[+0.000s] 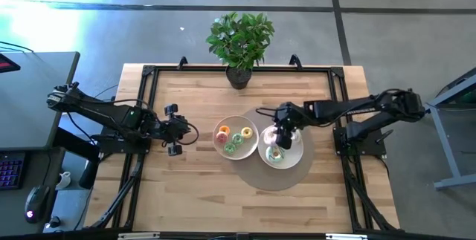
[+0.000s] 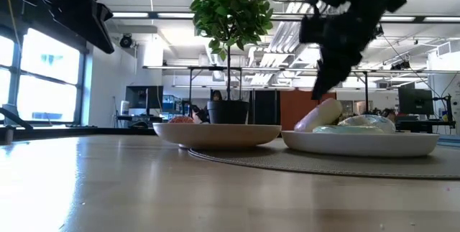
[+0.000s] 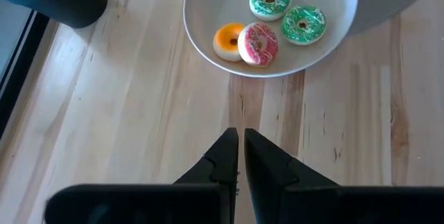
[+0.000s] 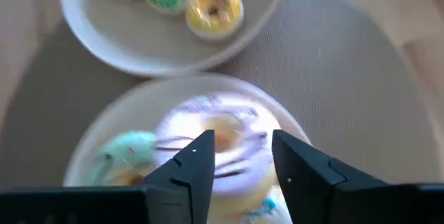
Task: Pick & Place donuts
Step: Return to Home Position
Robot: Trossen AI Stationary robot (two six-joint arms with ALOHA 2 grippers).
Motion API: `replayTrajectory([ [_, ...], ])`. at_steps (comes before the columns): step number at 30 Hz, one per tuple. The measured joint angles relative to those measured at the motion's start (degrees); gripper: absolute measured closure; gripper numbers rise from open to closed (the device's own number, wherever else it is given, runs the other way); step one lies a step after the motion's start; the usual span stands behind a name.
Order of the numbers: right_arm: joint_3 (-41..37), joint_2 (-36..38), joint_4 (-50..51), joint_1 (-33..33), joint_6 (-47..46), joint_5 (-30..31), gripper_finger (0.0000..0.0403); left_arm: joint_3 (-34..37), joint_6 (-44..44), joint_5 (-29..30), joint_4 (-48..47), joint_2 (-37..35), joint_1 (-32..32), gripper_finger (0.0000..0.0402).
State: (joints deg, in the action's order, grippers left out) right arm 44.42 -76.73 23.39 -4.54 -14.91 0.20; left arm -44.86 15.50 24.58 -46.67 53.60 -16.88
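Note:
Several small donuts, orange (image 3: 228, 41), pink (image 3: 258, 44), two green (image 3: 303, 24) and yellow (image 4: 215, 7), lie in the left white plate (image 1: 251, 148). The right white plate (image 1: 297, 154) holds larger ones: a white-iced donut (image 4: 215, 127), which in the low view leans tilted (image 2: 320, 115) on the plate, and a mint-green donut (image 4: 128, 148). My right gripper (image 4: 243, 148) is open just above the white donut (image 1: 271, 133). My left gripper (image 1: 178, 131) is shut and hovers over bare table left of the left plate.
Both plates overlap a round grey mat (image 1: 275, 177). A potted plant (image 1: 239, 76) stands at the table's far edge, behind the plates. Bare wood lies near the table's near edge and on its left side. A black frame (image 1: 149, 73) runs along the table's sides.

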Motion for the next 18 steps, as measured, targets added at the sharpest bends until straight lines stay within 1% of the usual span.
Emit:
replayTrajectory([
  [3, 5.01, 0.0, 4.66, 0.02, 1.15, -0.09, 0.0259, 0.0, 0.23, 0.02, 0.13, 0.0, 0.0, 0.0381],
  [7, 12.77, 0.0, 12.46, 0.02, 3.09, -0.15, 0.0258, 0.0, 2.81, 0.84, -0.16, -0.03, 0.0, 0.0381],
  [10, 18.43, 0.0, 18.94, 0.28, 3.67, -0.63, 0.0258, 0.0, 4.11, 1.69, -1.94, -1.98, 0.0, 0.0381],
  [14, 24.13, 1.8, 25.04, 1.44, 7.15, 0.49, 0.0258, 0.0, 8.28, 6.81, -4.83, -7.62, -0.02, 0.0381],
  [16, 24.54, 4.21, 24.77, 2.31, 10.01, 1.53, 0.0258, 0.0, 10.37, 8.63, -6.53, -11.85, -0.02, 0.0381],
  [18, 23.59, 7.36, 23.45, 3.13, 11.65, 2.52, 0.0258, 0.0, 11.77, 8.3, -8.83, -16.95, 0.0, 0.0381],
])
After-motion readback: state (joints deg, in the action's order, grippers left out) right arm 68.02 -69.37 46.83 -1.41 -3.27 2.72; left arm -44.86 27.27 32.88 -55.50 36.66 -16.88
